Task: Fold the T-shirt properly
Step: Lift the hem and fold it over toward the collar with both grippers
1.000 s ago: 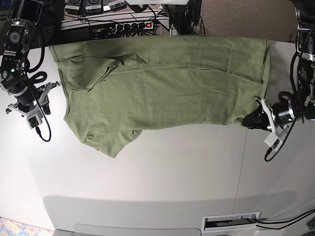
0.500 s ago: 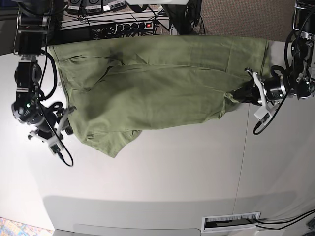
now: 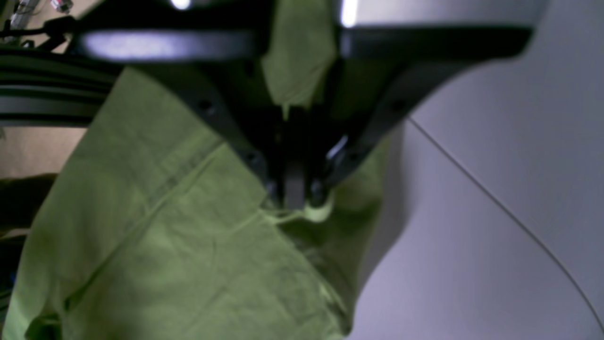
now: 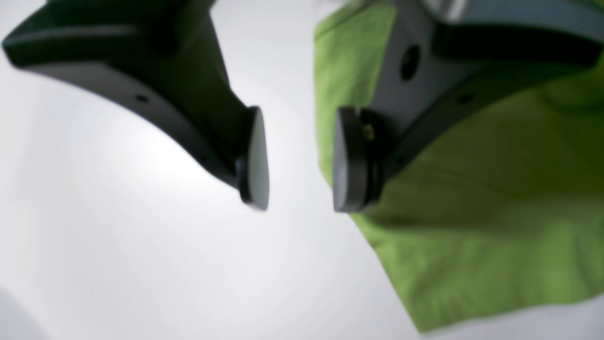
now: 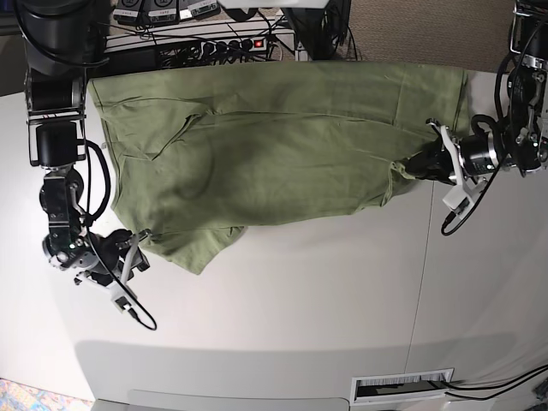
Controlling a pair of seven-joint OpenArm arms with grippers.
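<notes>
Shirt [image 5: 282,145] lay long axis across desk [image 5: 300,300]. Left gripper [image 5: 417,168] pinched hem corner. Right gripper [image 5: 137,244] gaped empty beside sleeve edge.

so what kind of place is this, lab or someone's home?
Most likely a robotics lab bench, not a home. Two arms are mounted at a plain white table, a power strip with a tangle of cables sits behind it, and the only thing being worked on is a T-shirt.

Left gripper [image 3: 295,196] fingers [image 3: 276,186] apparently pinching T-shirt [image 3: 188,245], white table [image 3: 472,264]
</notes>
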